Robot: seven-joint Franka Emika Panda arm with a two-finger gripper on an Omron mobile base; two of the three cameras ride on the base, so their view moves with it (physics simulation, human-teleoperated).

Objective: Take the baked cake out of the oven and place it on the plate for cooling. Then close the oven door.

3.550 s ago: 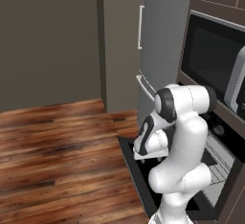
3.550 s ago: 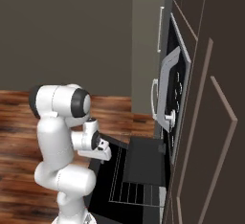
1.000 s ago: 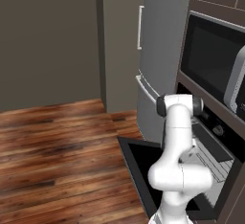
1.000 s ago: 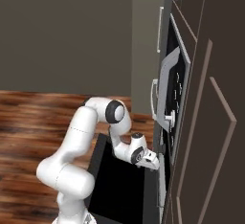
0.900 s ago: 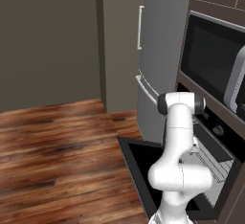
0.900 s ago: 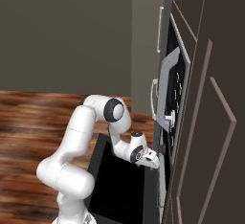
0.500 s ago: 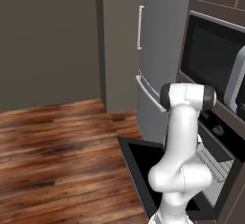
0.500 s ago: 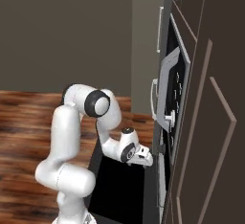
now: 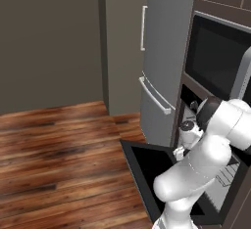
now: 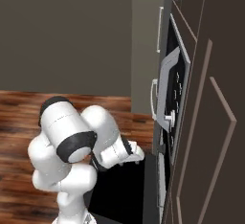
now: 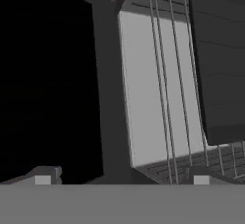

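Risk lies mostly in the tight approach: the gripper [image 11: 122,180] faces the mouth of the oven [image 11: 158,94] with its jaws spread as wide as they go and nothing between them, and the two pale grey fingertips [image 11: 43,176] sit at the bottom edge of the hand view, one low left and one low right. Judging from that view, the thin wire racks [image 11: 167,84] run through the middle and right of the frame close ahead, so a reach pushed in at the wrong height could snag a finger on a rack wire or knock against the pale inner wall. A dark, flat slab at the upper right of the hand view may be a tray or pan; whether the cake rests on it cannot be told, and a blind close there could miss or tip whatever it carries.

In the left base view the oven door [image 9: 147,169] lies folded down, a wide black panel at lower centre of the frame, with the arm bent over it toward the cavity at the right edge. The elbow hangs low above that panel, so a careless swing could strike the glass. In the right base view the door [image 10: 119,194] is a black sheet at bottom centre, beside the brown cabinetry filling the right side. No plate is identifiable.
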